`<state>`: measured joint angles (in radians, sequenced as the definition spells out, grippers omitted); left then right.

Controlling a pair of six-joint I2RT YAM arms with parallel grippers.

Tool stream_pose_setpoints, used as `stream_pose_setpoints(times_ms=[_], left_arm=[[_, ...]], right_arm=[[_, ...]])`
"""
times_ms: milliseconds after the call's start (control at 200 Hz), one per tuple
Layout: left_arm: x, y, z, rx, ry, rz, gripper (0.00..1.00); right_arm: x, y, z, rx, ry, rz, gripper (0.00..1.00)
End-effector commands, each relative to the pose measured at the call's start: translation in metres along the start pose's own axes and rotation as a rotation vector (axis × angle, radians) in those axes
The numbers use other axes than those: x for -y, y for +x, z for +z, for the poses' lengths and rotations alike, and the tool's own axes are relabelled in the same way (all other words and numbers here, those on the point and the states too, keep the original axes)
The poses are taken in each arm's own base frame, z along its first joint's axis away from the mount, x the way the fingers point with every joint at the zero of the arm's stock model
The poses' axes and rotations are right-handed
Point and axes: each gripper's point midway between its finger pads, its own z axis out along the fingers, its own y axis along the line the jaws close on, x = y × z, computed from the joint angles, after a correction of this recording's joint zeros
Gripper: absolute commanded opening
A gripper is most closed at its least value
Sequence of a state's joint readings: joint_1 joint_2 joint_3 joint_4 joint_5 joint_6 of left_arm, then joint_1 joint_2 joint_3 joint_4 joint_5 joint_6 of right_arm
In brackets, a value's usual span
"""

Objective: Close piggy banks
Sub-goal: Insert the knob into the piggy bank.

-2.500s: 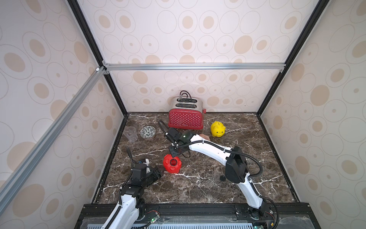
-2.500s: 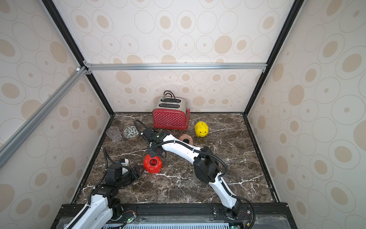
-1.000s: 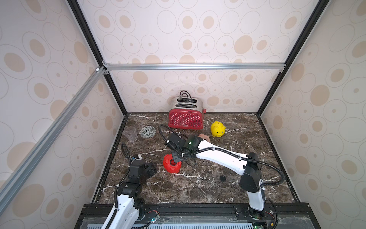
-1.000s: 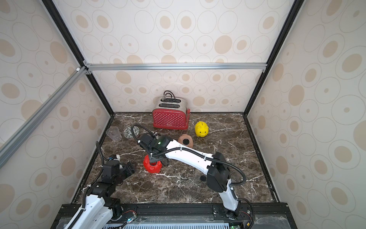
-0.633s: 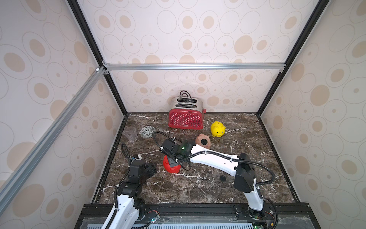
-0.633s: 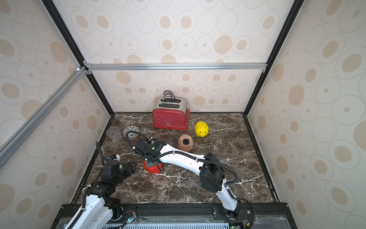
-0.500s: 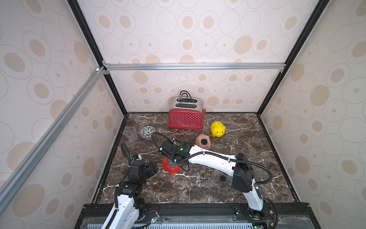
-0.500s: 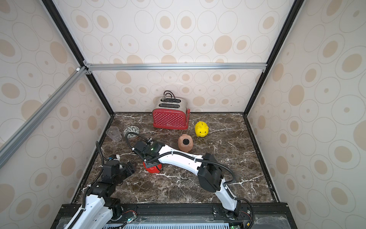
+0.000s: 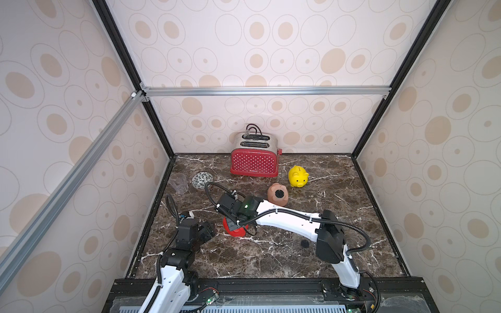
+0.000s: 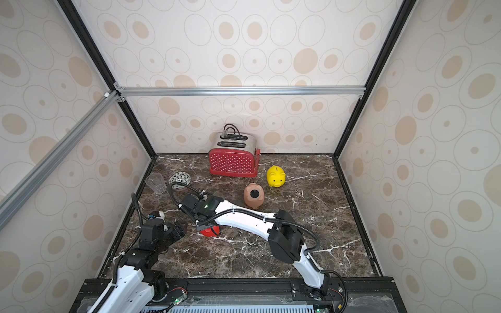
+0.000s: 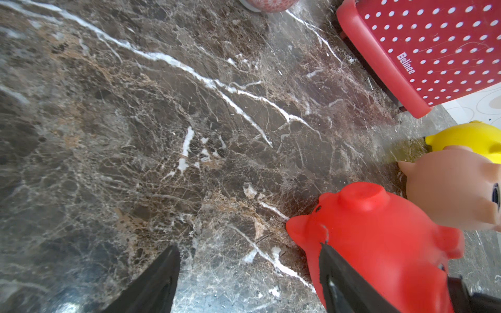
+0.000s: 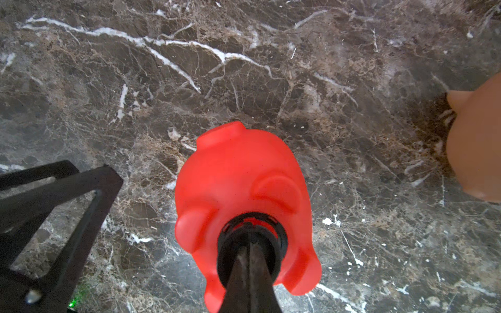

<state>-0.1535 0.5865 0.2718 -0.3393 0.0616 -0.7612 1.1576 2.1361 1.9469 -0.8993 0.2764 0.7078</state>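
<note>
clear cup [image 9: 179, 183] and patterned bowl [image 9: 202, 180] sit at the back by the left wall; can't tell what's in either from here. toaster [image 9: 254, 164] is at the back wall with a black cord [image 9: 253, 128] coiled on top. red pig [image 12: 238, 173] is left of centre on the marble table [image 9: 271, 257], belly up under my right gripper [image 12: 250, 241]. that claw is pinched together, tips pushed into a black plug [image 12: 280, 238] in the belly hole. left gripper [image 11: 248, 246] has its jaws apart, just beside the red pig. peach pig [image 9: 272, 202] lies mid-table with its belly hole showing dark; plugged or open, can't tell. yellow pig [image 9: 297, 176] stands upright, right of the toaster. a small black disc [image 9: 304, 244] lies on the marble by the right arm.
</note>
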Motion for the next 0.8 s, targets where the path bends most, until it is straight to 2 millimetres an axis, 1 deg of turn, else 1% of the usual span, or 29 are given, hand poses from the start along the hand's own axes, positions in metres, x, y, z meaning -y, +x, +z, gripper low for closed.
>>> stream_pose_setpoints(times_ms=[0, 215, 321, 381, 702, 797], left_arm=[[0.0050, -0.0102, -0.0060, 0.020, -0.002, 0.018, 0.81], [0.0050, -0.0102, -0.0061, 0.019, -0.003, 0.020, 0.81], [0.0045, -0.0100, -0.0063, 0.019, -0.005, 0.019, 0.81], [0.0041, -0.0100, -0.0065, 0.021, -0.006, 0.018, 0.81], [0.0042, -0.0102, -0.0067, 0.020, -0.007, 0.020, 0.81], [0.0042, -0.0102, -0.0067, 0.020, -0.006, 0.020, 0.81]], right_arm=[[0.0013, 0.0017, 0.0051, 0.003, 0.037, -0.021, 0.00], [0.0025, 0.0057, 0.0099, -0.011, 0.047, -0.033, 0.00], [-0.0008, 0.0073, 0.0104, -0.010, 0.039, -0.044, 0.00], [0.0031, 0.0053, 0.0122, -0.012, 0.046, -0.039, 0.00], [0.0022, 0.0071, 0.0119, -0.015, 0.043, -0.040, 0.00], [-0.0005, 0.0040, 0.0059, -0.009, 0.029, -0.040, 0.00]])
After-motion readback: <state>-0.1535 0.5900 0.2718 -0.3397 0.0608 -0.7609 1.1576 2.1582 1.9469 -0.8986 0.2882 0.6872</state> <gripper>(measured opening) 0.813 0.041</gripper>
